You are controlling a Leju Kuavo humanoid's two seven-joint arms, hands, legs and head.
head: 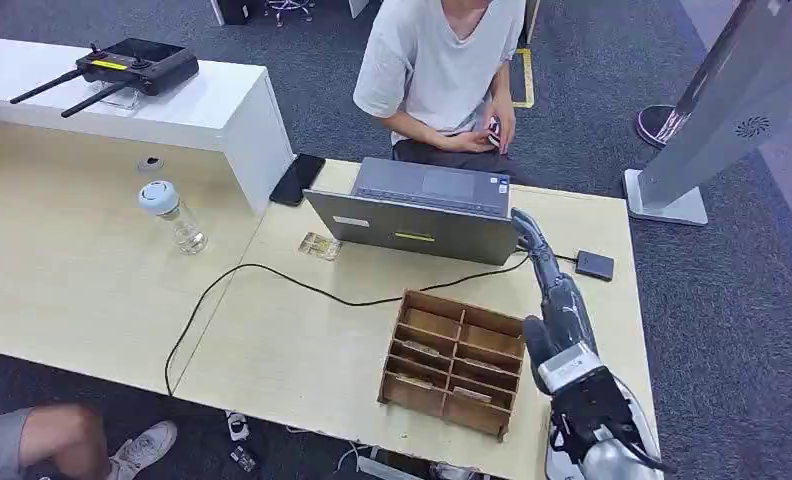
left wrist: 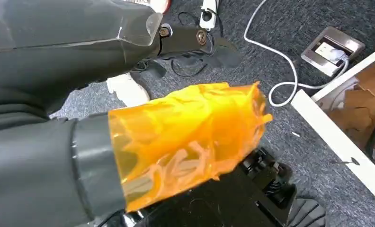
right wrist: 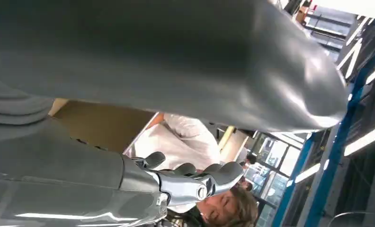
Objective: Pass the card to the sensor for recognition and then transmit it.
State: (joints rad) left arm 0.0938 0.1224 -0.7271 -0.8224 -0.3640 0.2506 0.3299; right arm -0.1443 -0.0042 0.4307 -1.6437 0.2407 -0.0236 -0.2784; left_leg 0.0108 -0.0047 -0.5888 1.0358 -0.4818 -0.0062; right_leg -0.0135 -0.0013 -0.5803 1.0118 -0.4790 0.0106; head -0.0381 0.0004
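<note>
Right now your right robot hand point(head: 534, 240) is stretched forward over the pale wooden desk point(head: 302, 350), its fingertips close to the back corner of the grey open laptop point(head: 422, 210). From the right wrist view the dark fingers point(right wrist: 195, 172) lie loosely curled and apart, with nothing visible between them, so read it as empty and open. Your left robot hand point(left wrist: 185, 137) hangs below the desk over grey carpet, its thumb wrapped in a translucent orange cover; you cannot tell from this whether its fingers are spread or closed.

The small black square sensor pad point(head: 594, 265) lies flat on the desk just right of your right robot hand, joined to a black cable point(head: 272, 275). The brown wooden compartment box point(head: 454, 360) sits near the desk's front edge, with flat cards point(head: 422, 349) lying in several slots. Across the desk a seated person in a white T-shirt point(head: 437, 70) holds a small object in both hands; you cannot tell if it is a card.
</note>
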